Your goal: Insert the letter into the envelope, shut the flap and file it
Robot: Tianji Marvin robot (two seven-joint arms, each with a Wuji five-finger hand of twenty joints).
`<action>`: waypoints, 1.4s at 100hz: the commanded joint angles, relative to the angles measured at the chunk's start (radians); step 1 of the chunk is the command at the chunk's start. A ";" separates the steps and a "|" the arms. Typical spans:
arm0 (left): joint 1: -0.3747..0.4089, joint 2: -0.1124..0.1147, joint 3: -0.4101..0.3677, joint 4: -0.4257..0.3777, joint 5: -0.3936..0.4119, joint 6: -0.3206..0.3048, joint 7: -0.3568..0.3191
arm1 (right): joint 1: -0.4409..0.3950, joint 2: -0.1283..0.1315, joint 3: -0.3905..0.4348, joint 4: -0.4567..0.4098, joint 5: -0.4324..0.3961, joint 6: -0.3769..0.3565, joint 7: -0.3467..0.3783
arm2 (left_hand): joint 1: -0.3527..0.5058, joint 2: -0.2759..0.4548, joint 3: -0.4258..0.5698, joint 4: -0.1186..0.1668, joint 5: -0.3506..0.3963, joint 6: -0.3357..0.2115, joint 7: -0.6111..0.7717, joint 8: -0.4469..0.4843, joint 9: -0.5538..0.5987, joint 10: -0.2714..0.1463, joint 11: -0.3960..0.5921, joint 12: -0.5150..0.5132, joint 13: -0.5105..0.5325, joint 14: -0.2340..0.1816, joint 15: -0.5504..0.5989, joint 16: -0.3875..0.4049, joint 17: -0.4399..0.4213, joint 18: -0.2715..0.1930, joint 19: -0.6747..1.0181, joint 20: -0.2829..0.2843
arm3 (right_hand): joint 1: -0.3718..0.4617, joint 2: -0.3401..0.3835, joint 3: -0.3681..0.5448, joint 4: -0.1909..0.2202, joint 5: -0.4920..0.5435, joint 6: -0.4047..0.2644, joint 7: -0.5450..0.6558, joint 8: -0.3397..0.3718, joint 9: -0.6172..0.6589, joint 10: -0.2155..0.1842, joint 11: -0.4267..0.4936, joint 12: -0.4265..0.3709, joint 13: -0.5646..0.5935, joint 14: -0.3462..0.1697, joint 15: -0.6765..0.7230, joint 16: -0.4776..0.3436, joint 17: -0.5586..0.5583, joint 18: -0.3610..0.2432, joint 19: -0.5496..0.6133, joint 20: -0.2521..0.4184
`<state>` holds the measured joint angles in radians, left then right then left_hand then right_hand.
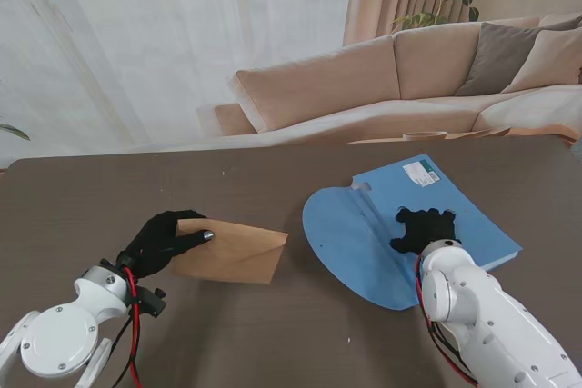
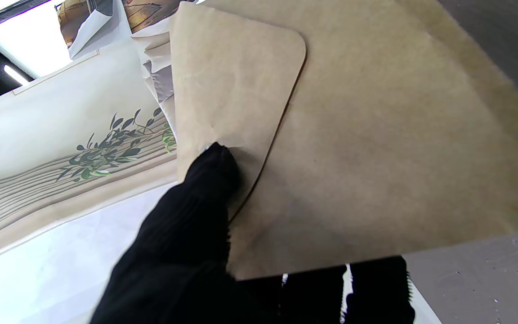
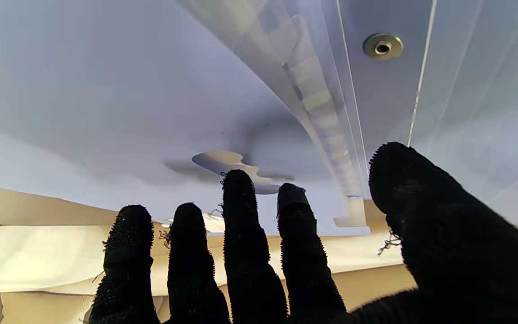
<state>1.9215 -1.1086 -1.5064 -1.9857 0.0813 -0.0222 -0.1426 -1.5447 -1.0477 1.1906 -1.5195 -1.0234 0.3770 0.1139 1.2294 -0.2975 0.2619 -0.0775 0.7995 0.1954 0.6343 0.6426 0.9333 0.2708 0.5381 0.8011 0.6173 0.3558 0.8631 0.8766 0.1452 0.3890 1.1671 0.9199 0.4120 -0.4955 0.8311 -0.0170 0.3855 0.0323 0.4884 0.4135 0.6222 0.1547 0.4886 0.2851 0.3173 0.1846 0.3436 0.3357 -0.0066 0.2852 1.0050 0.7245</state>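
While the left hand [image 1: 162, 241] clamps its fingers [image 2: 209, 173] on the envelope [image 1: 232, 252] at 8 o'clock, flap down | right hand [image 1: 421, 229], fingers [image 3: 241, 216] spread, pins the open blue folder [image 1: 364, 233] at 4 o'clock on the tabletop [image 1: 136, 193], likely for filing.

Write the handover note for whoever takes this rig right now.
Left hand: shut on the brown envelope, holding it by its left end above the table.
Right hand: open, fingers spread flat on the blue file folder, whose flap lies open toward the envelope.
Done: the envelope flap is folded down. The letter is not visible; presumably inside.
Left: slide the envelope into the folder and close it.
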 commanded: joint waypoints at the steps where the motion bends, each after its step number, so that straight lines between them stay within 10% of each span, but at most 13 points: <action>1: 0.011 -0.006 -0.002 -0.009 0.002 -0.006 -0.013 | 0.005 -0.005 -0.011 0.010 -0.005 0.009 0.016 | 0.062 0.036 0.081 0.017 0.017 -0.066 0.061 0.037 0.014 -0.001 0.027 0.013 0.013 0.001 0.021 0.023 -0.008 0.003 0.024 -0.016 | -0.048 -0.002 -0.018 -0.013 -0.051 0.044 -0.035 -0.022 -0.055 0.047 -0.029 -0.014 -0.046 0.018 -0.018 -0.026 -0.025 0.008 -0.030 -0.017; 22: 0.015 -0.006 -0.006 -0.010 0.002 -0.009 -0.010 | 0.028 -0.004 -0.039 0.038 -0.007 0.015 0.010 | 0.062 0.037 0.081 0.017 0.017 -0.066 0.062 0.037 0.013 -0.001 0.027 0.013 0.013 0.002 0.021 0.024 -0.008 0.003 0.024 -0.015 | -0.064 -0.022 -0.034 -0.017 -0.087 0.066 -0.068 -0.044 -0.125 0.083 -0.019 -0.008 -0.083 0.020 -0.039 -0.049 -0.038 0.006 -0.057 -0.037; 59: 0.022 -0.008 -0.010 -0.011 0.005 -0.012 -0.001 | 0.060 -0.005 -0.075 0.089 0.005 0.008 -0.012 | 0.062 0.038 0.078 0.017 0.015 -0.066 0.064 0.037 0.011 -0.004 0.031 0.015 0.010 0.000 0.023 0.025 -0.014 -0.001 0.025 -0.015 | -0.030 -0.103 0.062 -0.021 -0.100 0.076 -0.046 -0.021 -0.105 -0.034 0.087 0.033 -0.080 -0.025 0.002 -0.024 -0.038 -0.016 -0.053 -0.031; 106: 0.021 -0.010 -0.010 -0.010 0.002 -0.012 0.005 | 0.064 -0.001 -0.082 0.096 -0.003 -0.013 -0.002 | 0.062 0.037 0.077 0.018 0.011 -0.062 0.067 0.035 0.010 -0.001 0.036 0.015 0.010 -0.001 0.027 0.028 -0.015 -0.002 0.026 -0.013 | 0.036 -0.220 0.038 -0.046 -0.258 0.071 -0.015 0.148 -0.341 -0.180 0.615 0.496 -0.126 -0.057 0.237 0.161 -0.050 -0.037 -0.059 -0.012; 140: 0.020 -0.010 -0.012 -0.008 0.001 -0.015 0.004 | 0.046 -0.005 -0.066 0.072 0.003 -0.029 -0.017 | 0.062 0.037 0.077 0.018 0.011 -0.061 0.070 0.032 0.011 -0.002 0.039 0.013 0.012 0.001 0.028 0.028 -0.013 0.001 0.026 -0.012 | 0.038 -0.183 0.291 0.087 -0.220 0.041 0.027 0.233 -0.257 -0.215 0.624 0.565 -0.055 -0.052 0.344 0.220 -0.017 -0.014 -0.035 -0.009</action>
<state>1.9355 -1.1124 -1.5172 -1.9864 0.0837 -0.0336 -0.1231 -1.4834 -1.0460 1.1229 -1.4295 -1.0321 0.3568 0.0883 1.2294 -0.2976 0.2623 -0.0776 0.7994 0.1954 0.6343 0.6426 0.9330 0.2709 0.5421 0.8013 0.6173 0.3560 0.8650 0.8787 0.1357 0.3890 1.1671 0.9197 0.4430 -0.6868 1.0711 0.0211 0.1515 0.0932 0.4865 0.6307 0.2992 -0.0225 1.0899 0.8384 0.2336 0.1473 0.6658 0.5353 -0.0299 0.2627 0.9702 0.7058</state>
